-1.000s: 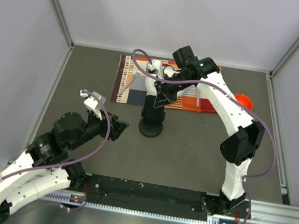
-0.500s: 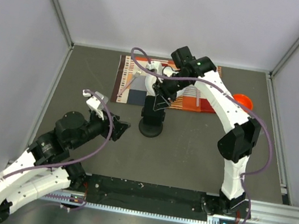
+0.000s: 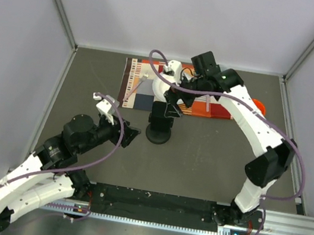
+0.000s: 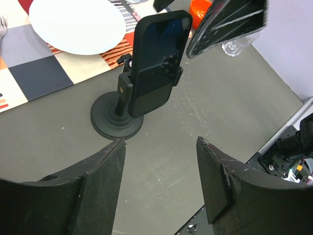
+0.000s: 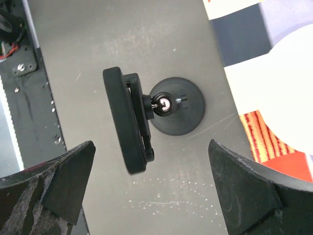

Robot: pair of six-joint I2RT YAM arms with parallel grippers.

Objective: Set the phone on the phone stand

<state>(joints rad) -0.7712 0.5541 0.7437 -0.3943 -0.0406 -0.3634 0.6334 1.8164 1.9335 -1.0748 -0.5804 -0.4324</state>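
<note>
The black phone [image 4: 159,58] stands upright in the cradle of the phone stand [image 4: 116,120], whose round base rests on the grey table. From above, the phone [image 5: 124,127] shows edge-on beside the stand's disc base [image 5: 183,110]. My right gripper [image 5: 151,143] hovers over the phone's top end, open wide, with both fingers apart from it. In the top view the right gripper [image 3: 175,101] sits just above the stand [image 3: 158,133]. My left gripper [image 4: 160,139] is open and empty, well above the table in front of the stand and pointing at it.
A patterned placemat [image 3: 140,90] lies behind the stand with a white plate [image 4: 78,24] and a fork [image 3: 137,84] on it. An orange bowl [image 3: 258,104] and a clear glass [image 4: 234,46] are at the back right. Grey walls enclose the table.
My right gripper has opened and let go of the phone, which stays in the stand. The right arm has swung a little to the right. The left arm has edged towards the stand.
</note>
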